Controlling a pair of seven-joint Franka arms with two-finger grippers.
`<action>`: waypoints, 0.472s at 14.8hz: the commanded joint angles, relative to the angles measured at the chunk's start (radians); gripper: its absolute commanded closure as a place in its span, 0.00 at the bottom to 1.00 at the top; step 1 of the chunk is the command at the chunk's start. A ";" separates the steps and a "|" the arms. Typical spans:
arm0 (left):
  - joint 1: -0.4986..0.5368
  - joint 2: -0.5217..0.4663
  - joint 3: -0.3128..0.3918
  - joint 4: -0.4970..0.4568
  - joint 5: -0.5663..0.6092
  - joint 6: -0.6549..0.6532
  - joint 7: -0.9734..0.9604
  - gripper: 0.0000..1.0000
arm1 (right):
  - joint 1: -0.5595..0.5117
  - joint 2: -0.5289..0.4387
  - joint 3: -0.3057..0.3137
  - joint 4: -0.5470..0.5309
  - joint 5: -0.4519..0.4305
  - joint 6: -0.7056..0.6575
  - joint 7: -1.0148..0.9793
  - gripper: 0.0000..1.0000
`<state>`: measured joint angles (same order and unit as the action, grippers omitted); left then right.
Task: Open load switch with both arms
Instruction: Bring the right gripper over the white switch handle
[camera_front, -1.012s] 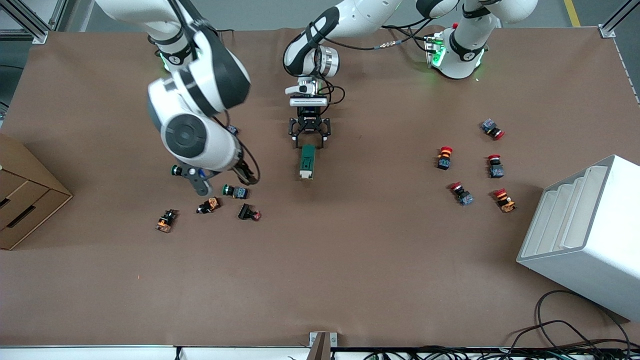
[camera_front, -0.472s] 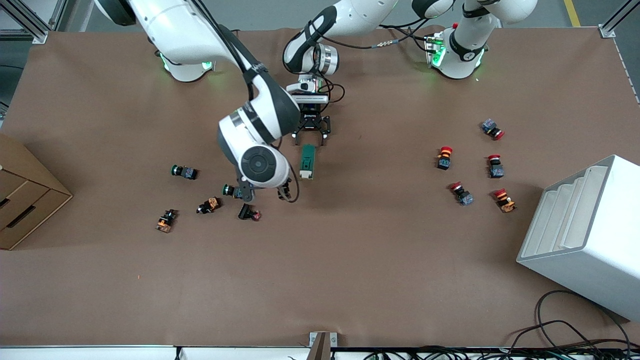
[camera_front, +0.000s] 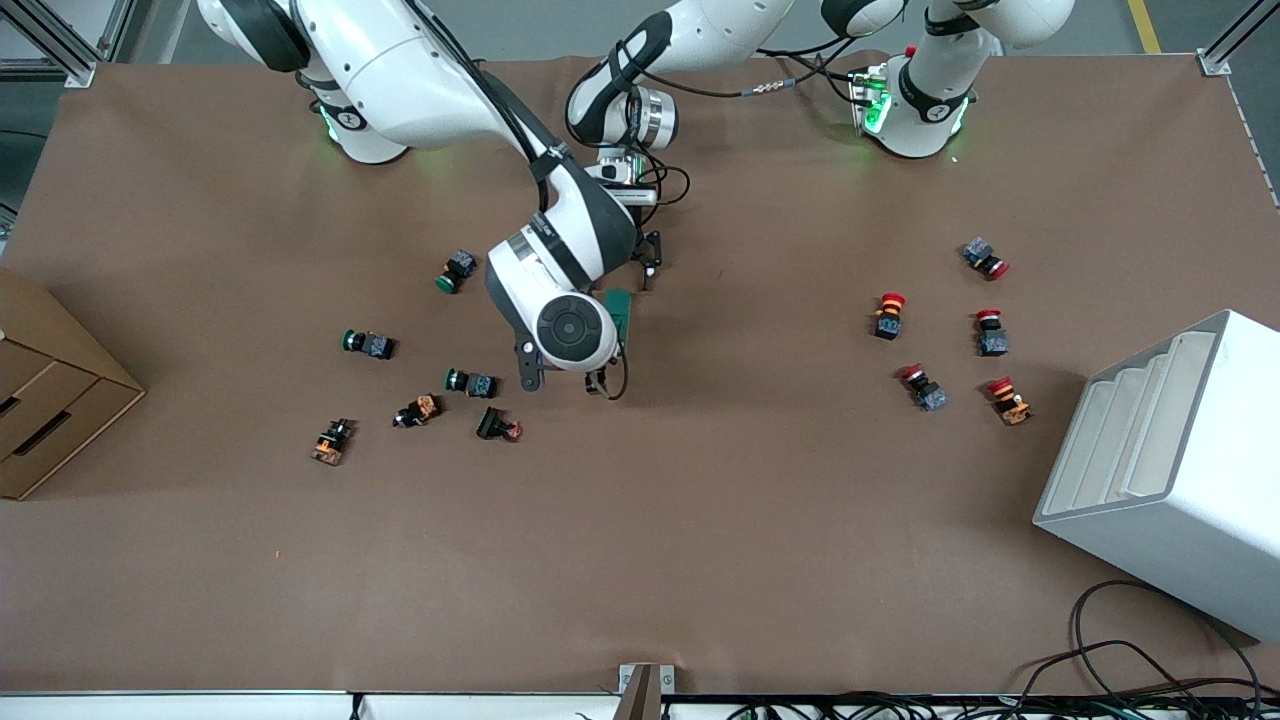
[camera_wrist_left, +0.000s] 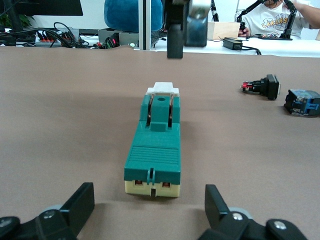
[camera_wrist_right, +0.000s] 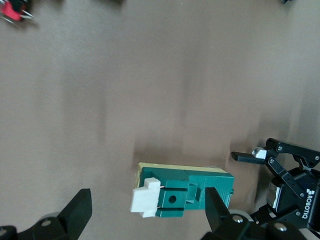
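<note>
Dark-green load switch (camera_wrist_left: 152, 151) lies flat on the brown table cover (camera_front: 700, 520), mid-table between the two clusters of push buttons, long axis running toward the front camera; cream base strip shows at one end, white tab (camera_wrist_right: 145, 199) at the other. Front view only catches a sliver of it (camera_front: 621, 311), rest is covered by the right arm's wrist (camera_front: 560, 290). Left gripper (camera_wrist_left: 150, 210) sits low at the switch's end nearer the bases, fingers spread wide, one either side of the cream end, not touching it. Right gripper (camera_wrist_right: 145, 210) hangs over the switch, looking straight down on it; fingers apart, spread along the switch's length, one out past the white tab and the other above the body, no contact. Right wrist view also shows the left gripper (camera_wrist_right: 260, 162) just beside the switch's end away from the tab. Green-capped push buttons (camera_front: 368, 344) and orange-bodied ones (camera_front: 333, 441) are scattered toward the right arm's end of the table; one green-capped button (camera_front: 456, 271) lies near the right arm's wrist. Red-capped push buttons (camera_front: 888, 315) are grouped toward the left arm's end, near a white stepped bin (camera_front: 1170, 470). Cardboard box (camera_front: 45, 390) sits at the table edge on the right arm's end.
</note>
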<state>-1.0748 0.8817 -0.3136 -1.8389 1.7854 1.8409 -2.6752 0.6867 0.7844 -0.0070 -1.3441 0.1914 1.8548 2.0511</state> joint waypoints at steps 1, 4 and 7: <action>-0.011 0.023 0.004 0.006 0.011 0.001 -0.023 0.02 | 0.027 0.044 -0.010 0.022 0.016 0.004 0.034 0.00; -0.010 0.023 0.007 0.009 0.011 0.001 -0.009 0.03 | 0.027 0.058 -0.010 0.020 0.017 0.043 0.029 0.00; -0.010 0.028 0.007 0.007 0.011 0.001 0.032 0.04 | 0.027 0.056 0.005 0.026 0.020 0.024 0.023 0.00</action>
<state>-1.0756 0.8829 -0.3133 -1.8389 1.7854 1.8406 -2.6580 0.7087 0.8374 -0.0069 -1.3416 0.1921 1.8978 2.0676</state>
